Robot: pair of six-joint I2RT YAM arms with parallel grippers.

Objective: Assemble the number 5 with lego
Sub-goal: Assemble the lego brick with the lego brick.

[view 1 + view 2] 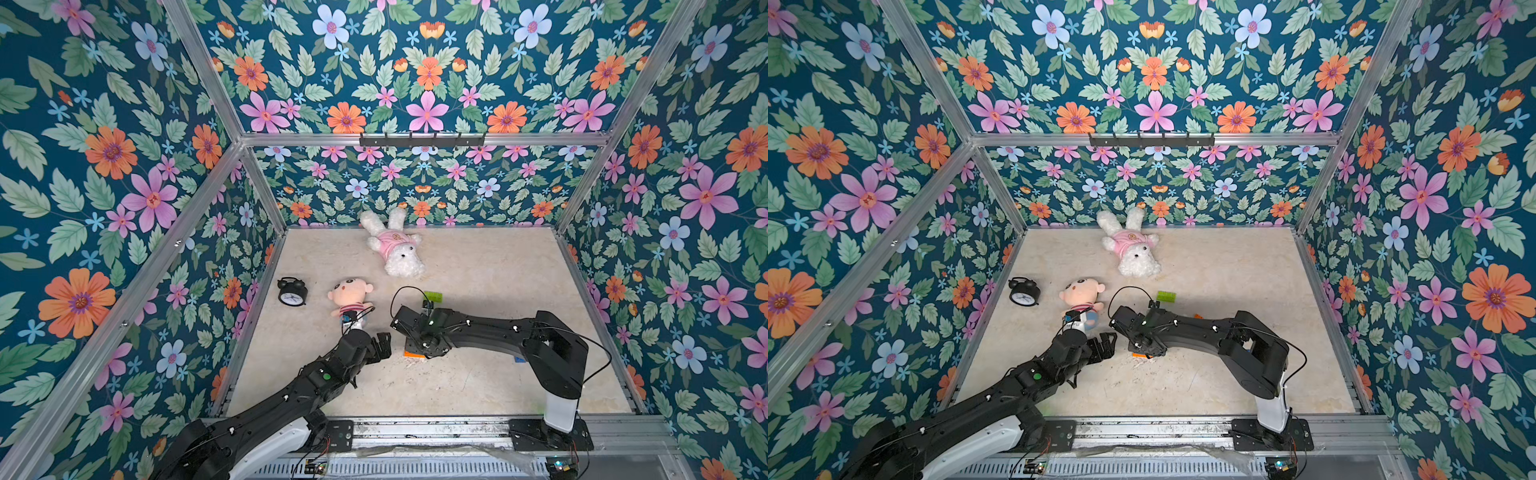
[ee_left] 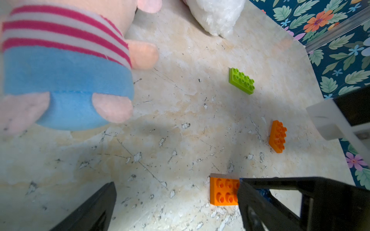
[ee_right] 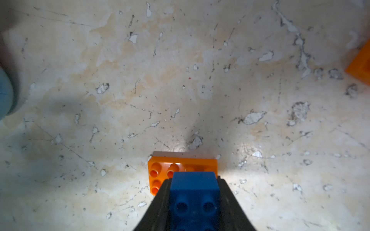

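Nearest us, the left gripper [image 1: 380,344] hangs empty with its jaws wide apart, just beside the near orange brick [image 1: 413,354]. Our right gripper [image 3: 193,200] is clamped on 1 blue brick [image 3: 193,183], directly over 1 end of that brick. The orange long axis runs across the jaws, leaving 4 studs bare. We judge the next move is straight down; whether the blue brick is already seated we cannot tell. Farther off lie the other orange brick [image 2: 278,136] and, farthest, the green brick [image 1: 433,296].

Both top views look steeply down from high at the robot's side, taking in the whole worktop [image 1: 457,386]. Each wrist view sits close over it; both show the same orange brick [image 2: 223,192].
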